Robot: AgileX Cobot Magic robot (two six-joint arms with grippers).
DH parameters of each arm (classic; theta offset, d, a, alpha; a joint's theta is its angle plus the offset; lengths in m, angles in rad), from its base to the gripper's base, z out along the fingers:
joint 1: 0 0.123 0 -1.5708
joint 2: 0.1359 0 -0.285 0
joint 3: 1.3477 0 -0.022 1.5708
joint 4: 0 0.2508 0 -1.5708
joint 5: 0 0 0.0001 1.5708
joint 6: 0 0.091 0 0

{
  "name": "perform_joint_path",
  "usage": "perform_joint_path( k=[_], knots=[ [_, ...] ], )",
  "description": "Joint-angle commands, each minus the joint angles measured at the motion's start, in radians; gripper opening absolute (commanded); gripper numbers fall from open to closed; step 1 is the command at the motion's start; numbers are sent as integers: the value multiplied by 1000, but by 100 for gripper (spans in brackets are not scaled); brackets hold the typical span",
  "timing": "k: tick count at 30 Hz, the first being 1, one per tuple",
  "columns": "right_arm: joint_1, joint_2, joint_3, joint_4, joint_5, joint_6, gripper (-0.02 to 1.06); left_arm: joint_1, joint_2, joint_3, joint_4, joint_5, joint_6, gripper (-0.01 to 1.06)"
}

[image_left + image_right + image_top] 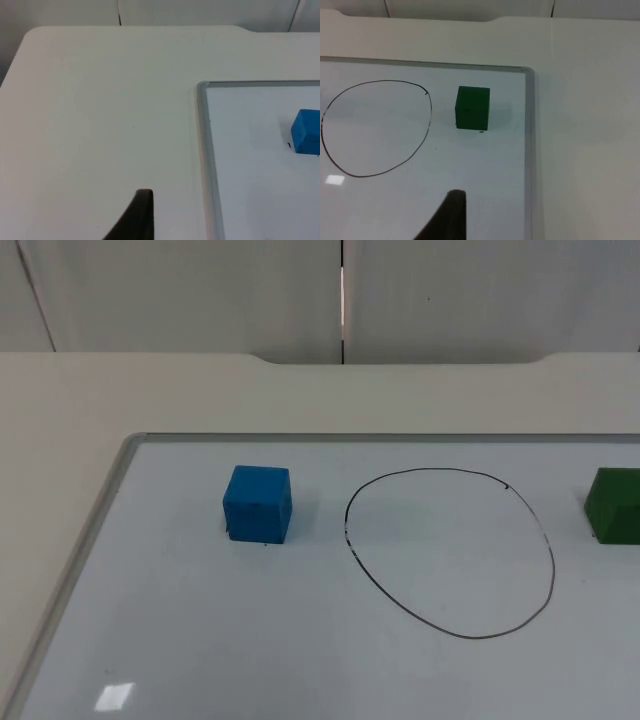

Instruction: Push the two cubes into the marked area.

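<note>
A blue cube (258, 504) stands on a whiteboard, a short way left of a black hand-drawn oval (450, 550). A green cube (615, 505) stands just right of the oval, cut off by the picture's edge. Both cubes are outside the line. In the left wrist view my left gripper (140, 215) hangs over bare table, left of the board's frame, with the blue cube (306, 131) far off. In the right wrist view my right gripper (451, 212) is above the board, nearer than the green cube (472, 107) and beside the oval (375, 127).
The whiteboard's raised metal frame (110, 490) runs along its left and far sides, and its right side (530, 125) lies close to the green cube. Bare cream table (100, 100) surrounds the board. A grey partition wall (200, 290) closes the back.
</note>
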Motion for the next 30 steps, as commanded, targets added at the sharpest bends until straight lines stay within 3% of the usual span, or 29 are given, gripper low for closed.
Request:
perform_joint_path(
  k=[1, 16, 22, 27, 30],
  knots=[
    [-6, -4, 0, 2, -3, -15, 105, 2, 18, -5, -21, -27, -4, 105],
    [-6, -4, 0, 2, -3, -15, 105, 2, 124, -5, -49, -99, 5, 105],
    [-6, -4, 0, 2, -3, -15, 105, 2, 191, -5, -100, -122, 60, 97],
    [-6, -4, 0, 2, -3, -15, 105, 2, 265, -5, -226, -152, 150, 91],
    [-6, -4, 0, 2, -3, -15, 105, 2, 321, -5, -325, -173, 212, 83]
  ],
)
